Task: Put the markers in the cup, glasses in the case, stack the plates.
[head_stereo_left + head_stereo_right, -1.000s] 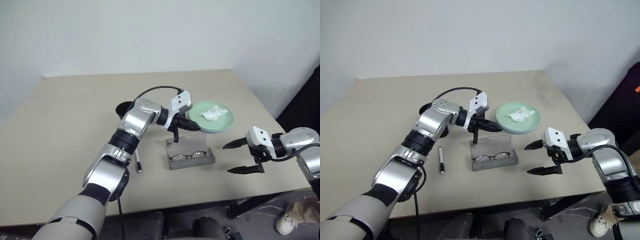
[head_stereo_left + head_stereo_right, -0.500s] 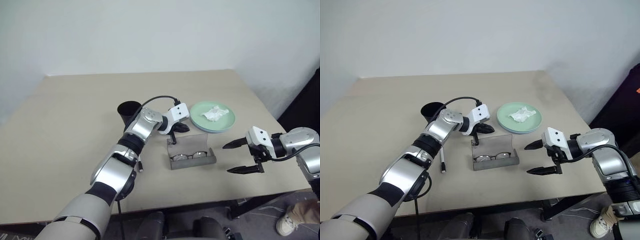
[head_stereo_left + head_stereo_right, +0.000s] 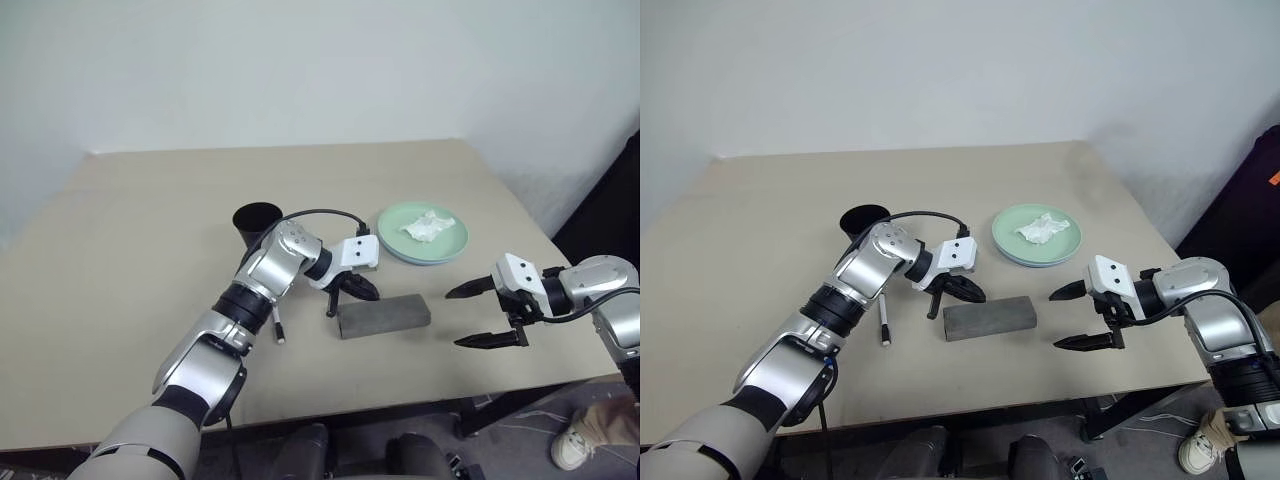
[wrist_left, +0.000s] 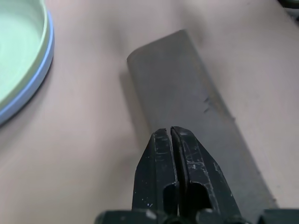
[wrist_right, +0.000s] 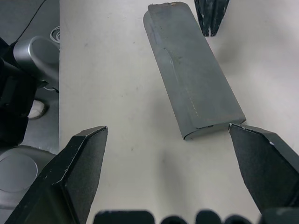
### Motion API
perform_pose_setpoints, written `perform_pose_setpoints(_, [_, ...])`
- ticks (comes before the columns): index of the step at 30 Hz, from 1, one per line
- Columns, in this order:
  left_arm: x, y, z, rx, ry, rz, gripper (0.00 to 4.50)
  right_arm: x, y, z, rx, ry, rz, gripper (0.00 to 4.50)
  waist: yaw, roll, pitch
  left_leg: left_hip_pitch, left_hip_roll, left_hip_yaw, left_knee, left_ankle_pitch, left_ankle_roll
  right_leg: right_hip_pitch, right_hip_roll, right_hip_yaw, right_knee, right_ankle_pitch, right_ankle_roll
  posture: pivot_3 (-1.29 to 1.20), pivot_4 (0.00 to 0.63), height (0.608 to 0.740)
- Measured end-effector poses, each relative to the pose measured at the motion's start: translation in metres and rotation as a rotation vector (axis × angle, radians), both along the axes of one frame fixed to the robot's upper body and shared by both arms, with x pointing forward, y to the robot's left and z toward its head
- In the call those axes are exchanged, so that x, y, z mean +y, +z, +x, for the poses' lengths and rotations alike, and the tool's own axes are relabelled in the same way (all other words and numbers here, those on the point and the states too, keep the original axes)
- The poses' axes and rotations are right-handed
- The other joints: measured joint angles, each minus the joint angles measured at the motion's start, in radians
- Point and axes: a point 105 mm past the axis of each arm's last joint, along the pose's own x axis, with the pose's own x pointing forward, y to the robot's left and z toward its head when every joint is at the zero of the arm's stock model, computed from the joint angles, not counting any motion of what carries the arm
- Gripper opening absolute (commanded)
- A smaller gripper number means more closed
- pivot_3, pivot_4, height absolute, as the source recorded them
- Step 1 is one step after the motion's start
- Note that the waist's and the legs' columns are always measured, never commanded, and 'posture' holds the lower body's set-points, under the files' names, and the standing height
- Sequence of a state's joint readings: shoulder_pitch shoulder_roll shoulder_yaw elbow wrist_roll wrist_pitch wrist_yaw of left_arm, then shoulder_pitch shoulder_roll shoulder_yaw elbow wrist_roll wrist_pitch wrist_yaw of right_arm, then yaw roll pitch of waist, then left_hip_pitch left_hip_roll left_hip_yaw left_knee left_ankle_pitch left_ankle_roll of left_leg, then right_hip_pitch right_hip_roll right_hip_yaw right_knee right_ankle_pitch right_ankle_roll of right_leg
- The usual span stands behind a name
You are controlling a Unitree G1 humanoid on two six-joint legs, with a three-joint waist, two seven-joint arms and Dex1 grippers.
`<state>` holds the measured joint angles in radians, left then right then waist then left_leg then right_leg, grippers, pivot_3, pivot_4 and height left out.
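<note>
The closed grey case (image 5: 194, 74) lies on the table (image 5: 112, 93) to the left of the right tool's (image 5: 173, 154) wide-spread fingers.

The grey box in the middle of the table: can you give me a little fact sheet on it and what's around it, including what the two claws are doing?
case: grey case, lid shut, flat on the table
left gripper: shut, empty, at the case's left end
right gripper: open wide, empty, right of the case
plates: mint green plate on blue plate, stacked behind the case
tissue: crumpled white tissue on the top plate
cup: black cup behind the left arm
marker: black-capped marker lying on the table
</note>
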<state>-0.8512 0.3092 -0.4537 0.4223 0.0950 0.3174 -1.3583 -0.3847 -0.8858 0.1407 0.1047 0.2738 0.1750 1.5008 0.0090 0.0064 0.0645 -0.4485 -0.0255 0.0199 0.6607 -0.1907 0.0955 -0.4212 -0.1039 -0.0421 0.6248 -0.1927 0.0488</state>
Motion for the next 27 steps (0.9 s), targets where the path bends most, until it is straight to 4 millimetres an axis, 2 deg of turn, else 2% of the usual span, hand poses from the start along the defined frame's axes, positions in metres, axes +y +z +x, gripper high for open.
perform_pose_setpoints(5, [0.001,-0.005,-0.009,0.026,-0.011,-0.001,0.01,0.0,0.0,0.0,-0.004,0.001,-0.001,4.5,0.0,0.0,0.0,0.0,0.0,0.0,0.0,0.0,0.0,-0.001,0.001,0.0,0.0,0.0,-0.001,0.0,0.0,0.736])
perform_pose_setpoints(9, [0.007,-0.003,-0.008,0.019,0.016,-0.003,0.01,0.0,0.001,0.001,-0.01,0.001,-0.001,4.5,0.0,0.0,0.0,0.0,0.0,0.0,0.0,0.0,0.0,-0.001,0.001,0.0,0.0,0.001,-0.001,0.0,0.0,0.736])
perform_pose_setpoints(13, [0.014,0.021,-0.006,0.0,0.076,-0.084,0.01,0.0,0.001,0.002,-0.011,-0.001,-0.001,4.5,0.0,0.0,0.0,0.0,0.0,0.0,0.0,0.0,0.0,-0.001,0.0,0.0,0.0,0.001,-0.001,0.0,0.0,0.736])
perform_pose_setpoints(17, [0.033,0.045,-0.008,-0.023,0.158,-0.155,0.01,-0.001,0.001,0.002,-0.01,-0.002,-0.001,4.5,-0.001,0.001,0.0,0.001,0.0,0.0,-0.001,0.0,0.0,-0.001,0.001,0.002,0.0,0.0,-0.001,0.0,0.0,0.736])
perform_pose_setpoints(22, [0.064,0.035,-0.023,0.019,0.295,-0.149,0.01,-0.003,0.004,0.006,-0.011,-0.011,0.001,4.5,-0.001,0.001,0.0,0.002,0.0,0.0,-0.001,0.0,0.0,-0.002,0.001,0.002,0.0,0.001,-0.002,0.0,0.0,0.736])
perform_pose_setpoints(27, [0.078,0.03,-0.025,0.017,0.469,-0.154,0.01,-0.002,0.015,0.011,-0.017,-0.001,0.005,4.5,0.002,0.001,0.0,0.001,0.0,-0.001,-0.001,0.0,0.0,-0.002,0.0,0.001,0.0,0.002,-0.002,0.0,0.0,0.736])
